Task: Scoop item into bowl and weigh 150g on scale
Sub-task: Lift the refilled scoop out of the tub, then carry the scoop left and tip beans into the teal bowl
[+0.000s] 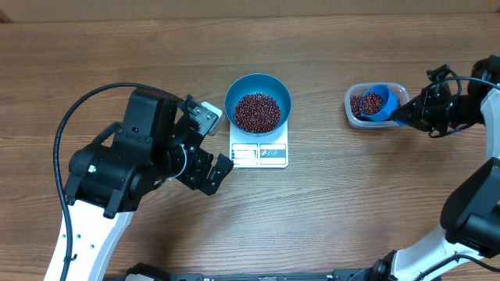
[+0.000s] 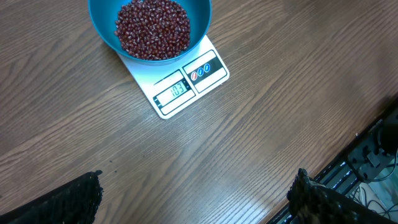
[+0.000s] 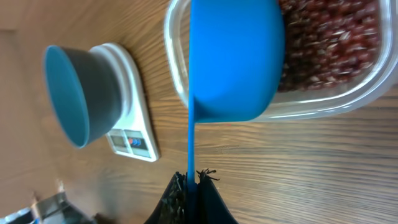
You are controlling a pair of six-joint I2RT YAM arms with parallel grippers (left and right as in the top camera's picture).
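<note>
Overhead, the round, deep, bright-blue bowl (image 1: 258, 81) sat on the small flat white rectangular scale (image 1: 258, 154) at the middle of the brown wooden table (image 1: 117, 47). It was heaped with small dark red-brown beans (image 1: 258, 112). The left gripper (image 1: 212, 144) hung high above the table, to the left of the scale, not touching it, jaws spread wide and empty. The right gripper (image 1: 406, 112) was well apart from the bowl, at the clear rectangular plastic tub (image 1: 348, 105). It was pressed together on the thin handle of the small blue plastic scoop (image 1: 375, 103). The scoop's cup sat over the tub with beans in it.

Only the left wrist view gave the scale's lit display (image 2: 179, 89) face-on, though the digits were too small to read with certainty. The fingertips (image 2: 62, 202) showed as dark corners at the lower edge, and the bowl's far rim was cut off at the top.

Only the right wrist view showed the scoop from below, hiding its contents, with the tub's beans behind it. The pinch on the handle was plain there, but the fingers were mostly cut off. The bowl appeared side-on, its wall hiding its beans.
</note>
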